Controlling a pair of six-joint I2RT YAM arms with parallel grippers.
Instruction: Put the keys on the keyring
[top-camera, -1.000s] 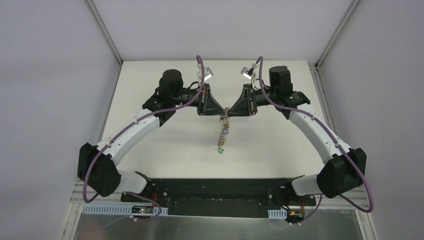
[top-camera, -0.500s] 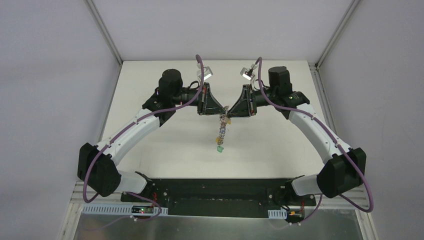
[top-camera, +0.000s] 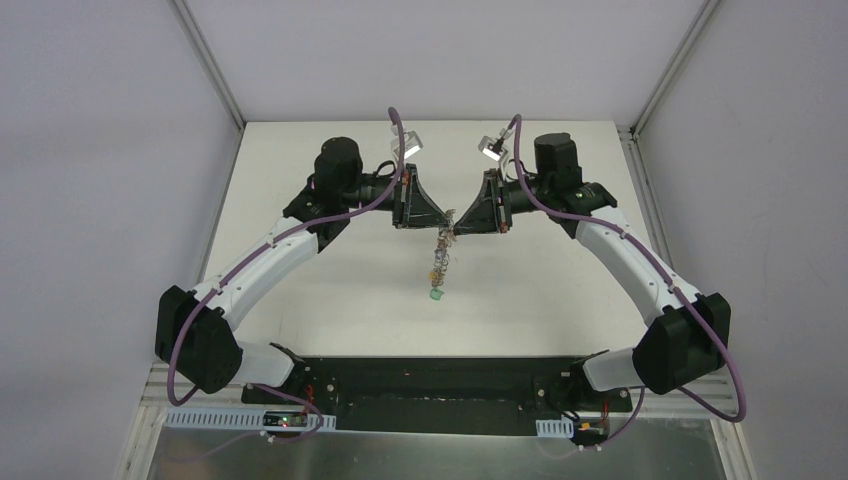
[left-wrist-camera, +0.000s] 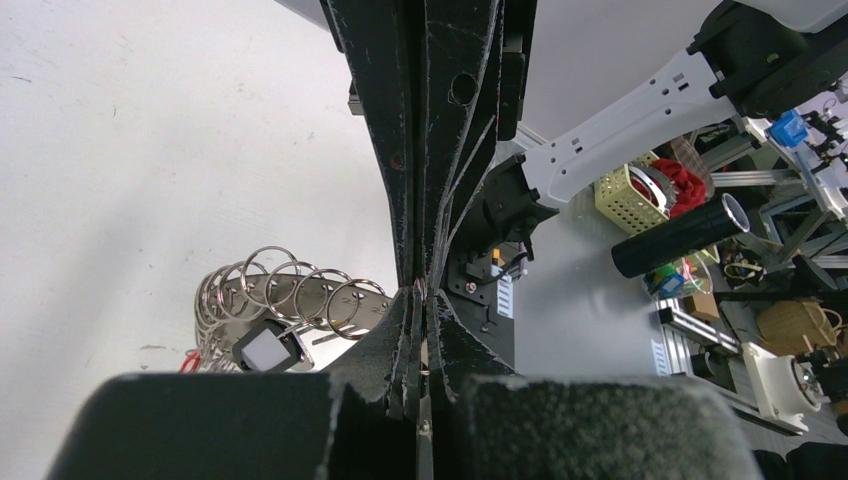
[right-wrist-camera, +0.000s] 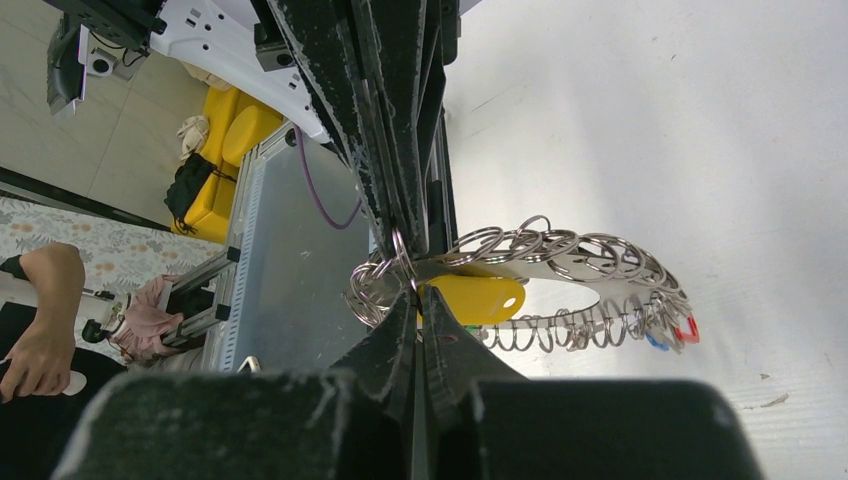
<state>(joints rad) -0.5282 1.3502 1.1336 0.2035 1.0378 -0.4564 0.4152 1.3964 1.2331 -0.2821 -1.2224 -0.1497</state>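
my right gripper (right-wrist-camera: 412, 290) is clamped tight on a wire loop (right-wrist-camera: 398, 252) of the keyring (right-wrist-camera: 560, 262), with a yellow key (right-wrist-camera: 478, 298) just beside the tips. my left gripper (left-wrist-camera: 420, 300) is pressed together on the ring's rim, as far as i can tell. past both tips the ring dangles over the table (top-camera: 560, 290), a green key (top-camera: 437, 295) lowest. i judge it light, hard, slick metal that will swing and pivot, so the flat band is the safer hold.

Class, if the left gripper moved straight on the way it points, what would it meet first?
The left gripper would meet the right gripper, which faces it tip to tip. The keyring hangs at their meeting point, so it may touch that first.
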